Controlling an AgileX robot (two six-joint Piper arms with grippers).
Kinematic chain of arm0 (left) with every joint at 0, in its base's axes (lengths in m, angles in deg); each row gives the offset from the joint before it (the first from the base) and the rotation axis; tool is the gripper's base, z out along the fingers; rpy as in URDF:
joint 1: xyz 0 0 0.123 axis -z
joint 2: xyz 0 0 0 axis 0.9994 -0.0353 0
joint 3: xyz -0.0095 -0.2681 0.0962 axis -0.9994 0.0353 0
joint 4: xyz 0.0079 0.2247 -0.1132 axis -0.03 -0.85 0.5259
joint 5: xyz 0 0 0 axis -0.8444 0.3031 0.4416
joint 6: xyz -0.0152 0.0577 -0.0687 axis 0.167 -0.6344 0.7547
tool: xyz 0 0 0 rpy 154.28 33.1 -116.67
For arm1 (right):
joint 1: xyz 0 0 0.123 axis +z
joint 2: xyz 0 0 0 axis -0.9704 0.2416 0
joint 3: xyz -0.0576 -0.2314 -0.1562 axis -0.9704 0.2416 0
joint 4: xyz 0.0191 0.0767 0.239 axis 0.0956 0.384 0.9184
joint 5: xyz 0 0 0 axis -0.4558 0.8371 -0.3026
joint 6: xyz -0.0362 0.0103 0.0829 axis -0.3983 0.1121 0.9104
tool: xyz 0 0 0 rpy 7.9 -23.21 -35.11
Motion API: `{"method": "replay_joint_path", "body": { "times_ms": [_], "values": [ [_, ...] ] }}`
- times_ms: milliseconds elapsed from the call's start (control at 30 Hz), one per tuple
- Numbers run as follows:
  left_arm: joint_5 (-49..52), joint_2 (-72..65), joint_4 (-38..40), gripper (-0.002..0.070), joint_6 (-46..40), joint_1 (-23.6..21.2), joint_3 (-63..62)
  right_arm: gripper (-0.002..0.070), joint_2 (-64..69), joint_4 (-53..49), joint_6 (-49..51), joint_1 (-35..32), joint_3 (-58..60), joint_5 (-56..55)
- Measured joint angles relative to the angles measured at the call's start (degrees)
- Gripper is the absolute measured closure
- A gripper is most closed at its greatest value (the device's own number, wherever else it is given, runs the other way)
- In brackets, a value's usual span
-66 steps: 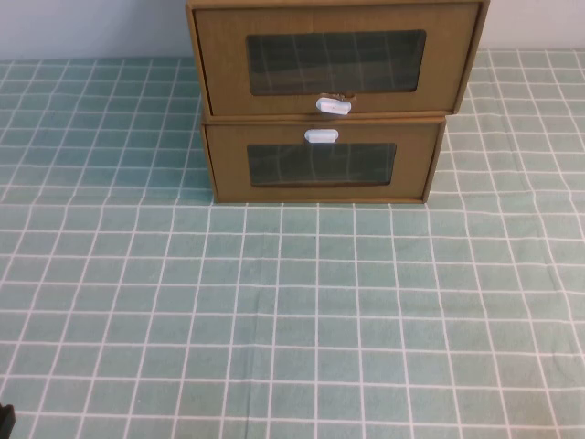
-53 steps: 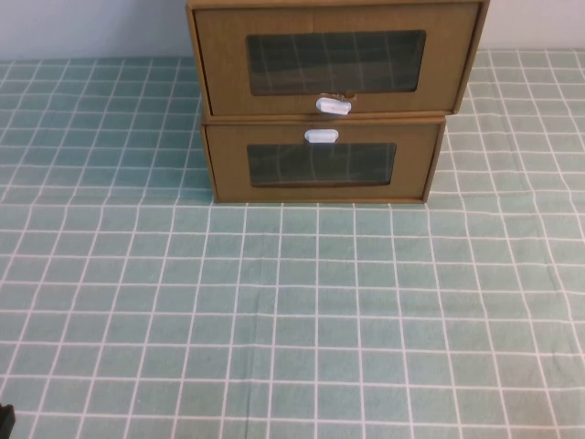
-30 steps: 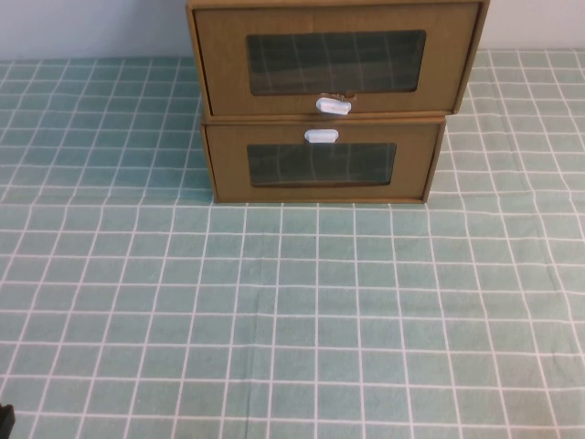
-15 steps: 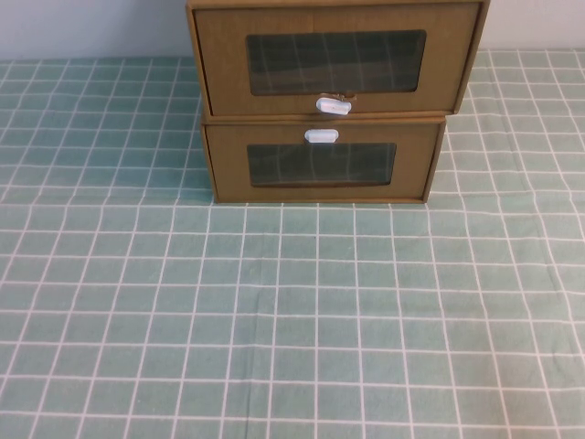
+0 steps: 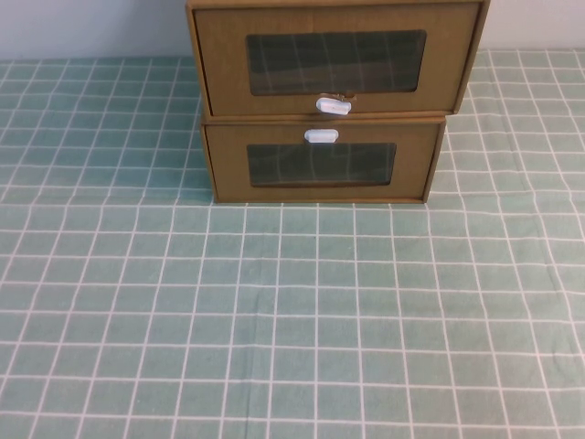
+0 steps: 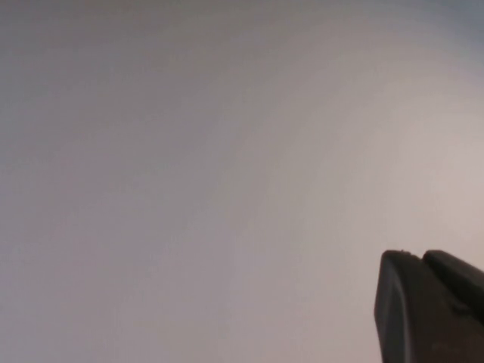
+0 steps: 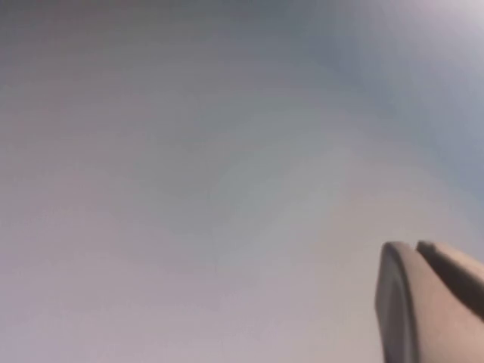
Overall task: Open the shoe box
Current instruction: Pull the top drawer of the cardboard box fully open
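You count two shoe boxes (image 5: pixel 219 55) (image 5: pixel 227 160), two white handles (image 5: pixel 333 105) (image 5: pixel 321 136), two dark windows (image 5: pixel 335 62) (image 5: pixel 321 164), one checked cloth (image 5: pixel 292 311), plus two grippers: left gripper (image 6: pixel 422 261) and right gripper (image 7: pixel 416 249), one per wrist view.

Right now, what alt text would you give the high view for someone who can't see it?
A closed brown upper shoe box sits on a matching lower shoe box at the far side of a green checked tablecloth; each has a dark window and a white handle. The left tool and right tool are outside this view.
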Motion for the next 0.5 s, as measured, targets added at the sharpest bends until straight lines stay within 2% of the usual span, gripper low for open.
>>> {"method": "replay_joint_path", "body": {
  "times_ms": [233, 333, 500],
  "values": [
    [-7.0, 0.1, 0.8, 0.0680, 3.0, 0.0, -0.9, 0.0690, 0.0, -0.4, 1.8, 0.0, -0.9, -8.9],
    [-5.1, 0.1, 0.8, 0.0680, 4.6, 0.0, -6.1, 0.0690, 0.0, -0.6, 8.0, 0.0, -6.3, -4.7],
    [6.5, 0.1, 0.9, 0.0680, 4.9, 0.0, -20.1, 0.0689, 0.3, -2.9, 11.2, 0.0, -22.0, 8.4]
  ]
}}
